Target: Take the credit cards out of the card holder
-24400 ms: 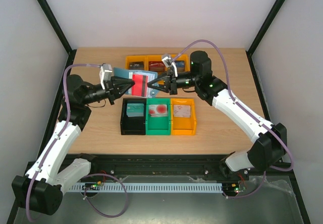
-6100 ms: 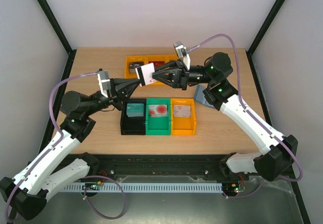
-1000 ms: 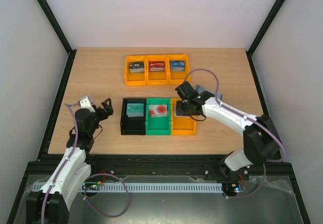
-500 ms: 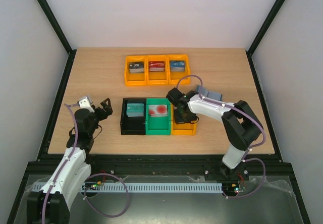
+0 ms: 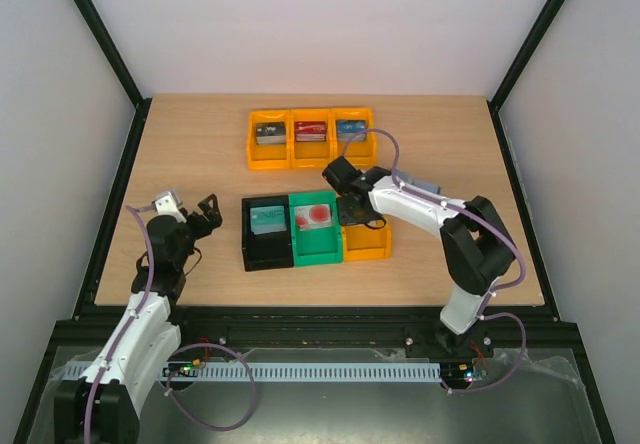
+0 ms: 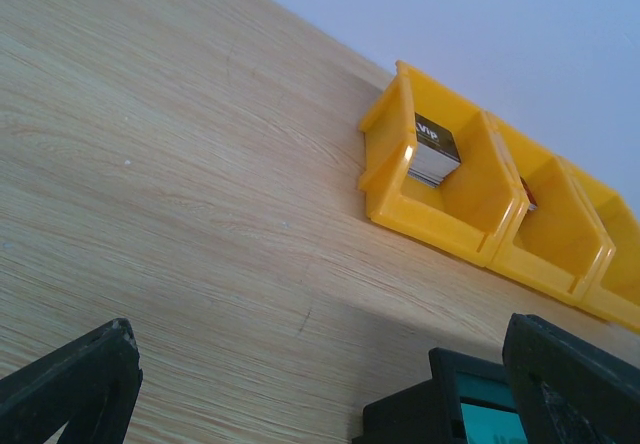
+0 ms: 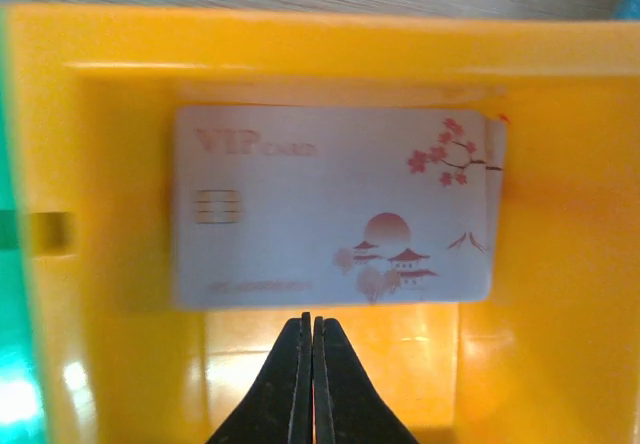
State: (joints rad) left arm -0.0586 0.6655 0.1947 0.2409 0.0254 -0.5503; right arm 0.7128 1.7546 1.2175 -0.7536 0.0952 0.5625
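**Right pincer shut over the orange bin, left pincer open wide**

From above, the right pincer point(image 5: 352, 207) hangs over the orange bin point(image 5: 368, 249) and hides what lies inside. The right wrist camera looks straight down into that bin. There a pale VIP card point(image 7: 335, 204) with pink blossoms and little houses lies flat on the bottom. A thin edge of a second card peeks out from under its right side. The two fingers of this pincer are pressed together with nothing between them, above the near edge of the card.

The left pincer point(image 5: 205, 212) is over the left side of the counter point(image 5: 200, 154), well apart from the bins. The left wrist camera shows its black fingers point(image 6: 70, 384) spread far apart, holding nothing. That camera also sees the first back bin from the side, with a card marked VIP inside it.

The card holder point(image 5: 428, 186) shows only from above. It is grey-blue and lies on the counter just behind the right arm, which hides part of it. I cannot tell if it is open or folded.

There are six bins. Three yellow bins point(image 5: 310, 162) stand in a row at the back. The black bin point(image 5: 262, 259), the green bin point(image 5: 318, 256) and the orange bin stand side by side in front. Each yellow bin holds credit cards point(image 5: 271, 134), but I cannot tell how many. The black bin holds a teal card point(image 5: 266, 219). The green bin holds a red and white card point(image 5: 315, 217). There are two arms, two pincers and one card holder.
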